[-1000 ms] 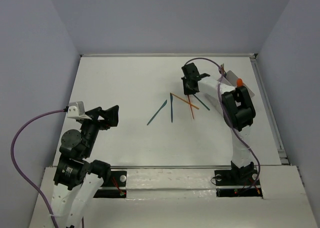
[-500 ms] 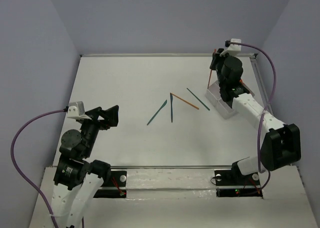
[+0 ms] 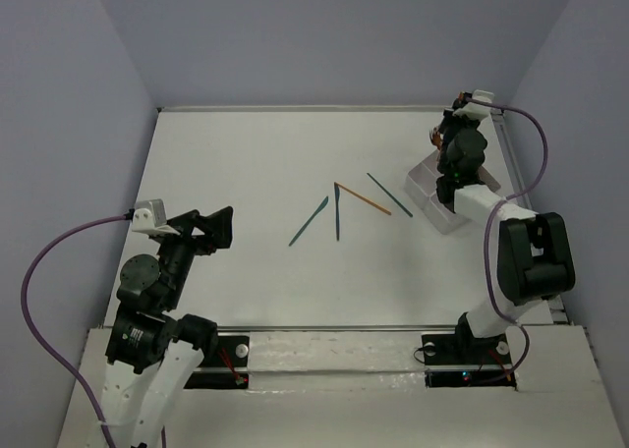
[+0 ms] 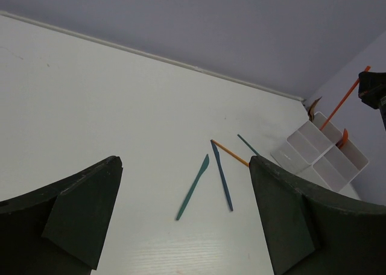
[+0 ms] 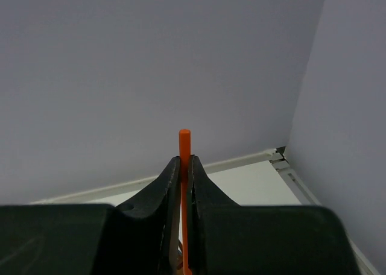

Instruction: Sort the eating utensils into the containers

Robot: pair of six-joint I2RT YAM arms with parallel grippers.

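Observation:
My right gripper (image 5: 185,161) is shut on a thin orange utensil (image 5: 184,139), held upright over the far end of the white container tray (image 3: 428,185) at the right of the table. The left wrist view shows that utensil (image 4: 345,100) slanting above the tray (image 4: 313,160), which holds other orange utensils (image 4: 344,136). Several utensils lie mid-table: a teal knife (image 3: 309,221), a dark blue one (image 3: 336,212), an orange one (image 3: 362,198) and a teal one (image 3: 389,195). My left gripper (image 3: 211,227) hangs open and empty at the left, well apart from them.
Purple cables (image 3: 39,271) run along both arms. A raised rail (image 3: 526,212) borders the table's right edge just beyond the tray, and the walls close in at the back and sides.
My right arm swung from the utensil pile at mid-table out to the tray at the far right, carrying the orange utensil. The left arm has not moved.

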